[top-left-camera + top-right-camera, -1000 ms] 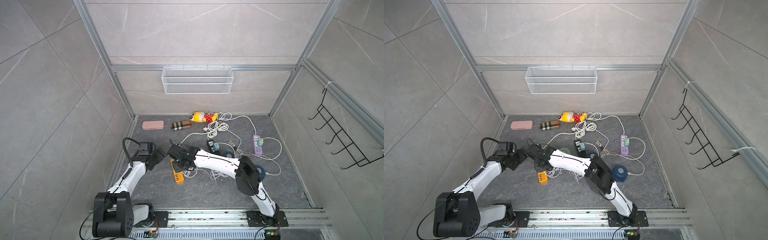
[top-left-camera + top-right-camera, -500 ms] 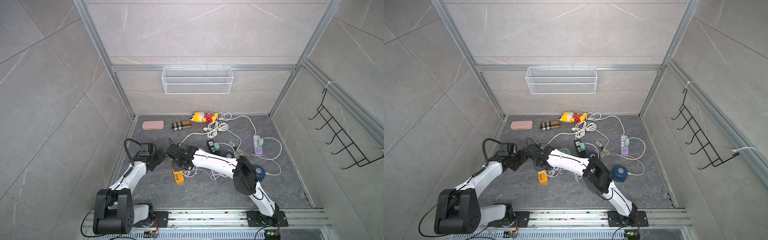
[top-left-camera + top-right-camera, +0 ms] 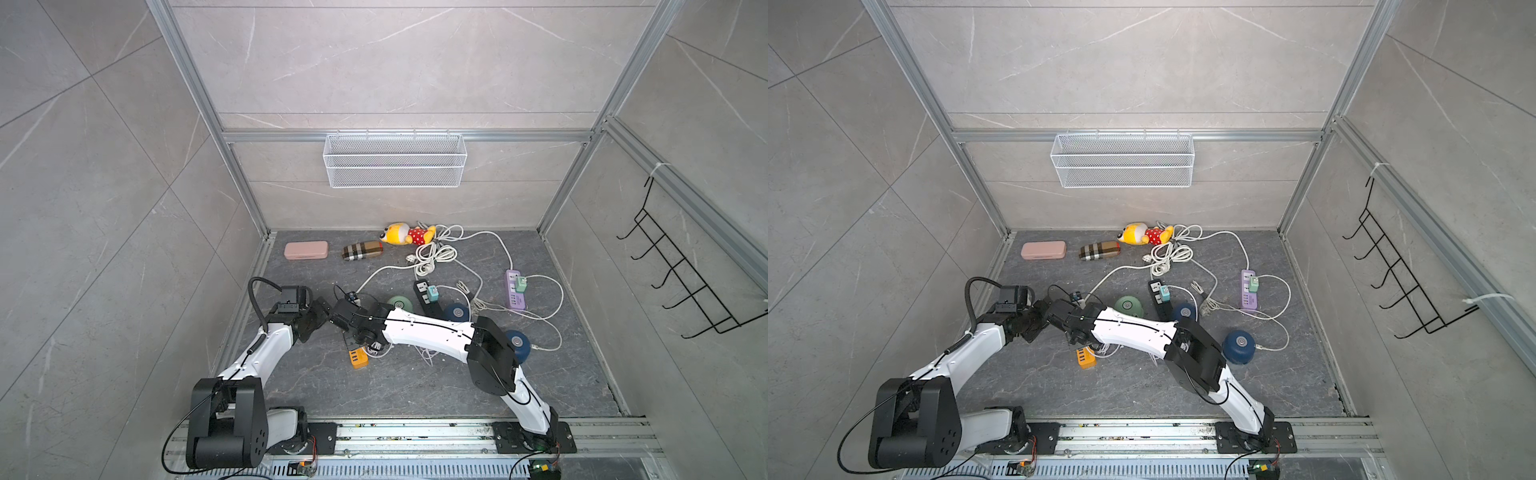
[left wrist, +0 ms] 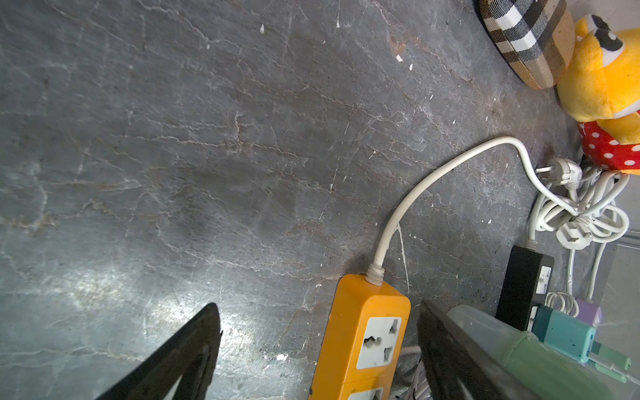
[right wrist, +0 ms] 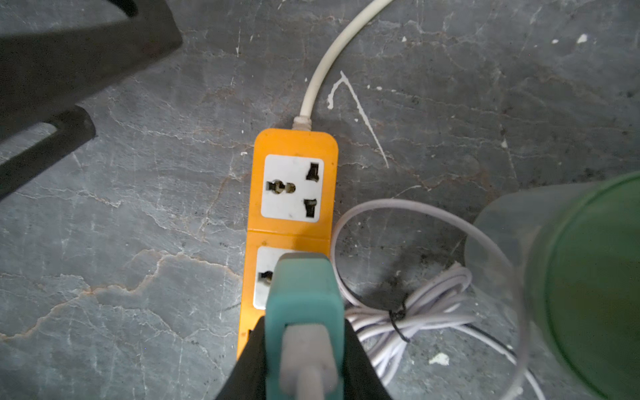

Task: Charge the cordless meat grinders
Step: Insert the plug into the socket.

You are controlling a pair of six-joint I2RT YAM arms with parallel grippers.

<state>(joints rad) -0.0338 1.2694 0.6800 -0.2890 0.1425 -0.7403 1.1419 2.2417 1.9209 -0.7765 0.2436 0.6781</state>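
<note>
Toward the bench's (image 3: 415, 395) left edge, the right gripper (image 5: 304, 334) clenched a teal adapter (image 5: 301, 287) at the orange strip's (image 5: 294, 142) second socket, apparently to plug it in. The left gripper (image 4: 318, 311), released, hung by the strip's cord end, likely to brace it. Beyond, from mid-bench rightward, stood three grinders: a mint one, a dark blue one (image 3: 516, 343) and another dark blue one (image 3: 456, 311). There were three strips and three adapters in all.

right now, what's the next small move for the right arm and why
Probably push the adapter straight down into the second socket of the strip: the right gripper holds it over that socket, seemingly unseated, and the open left gripper straddles the strip.
</note>
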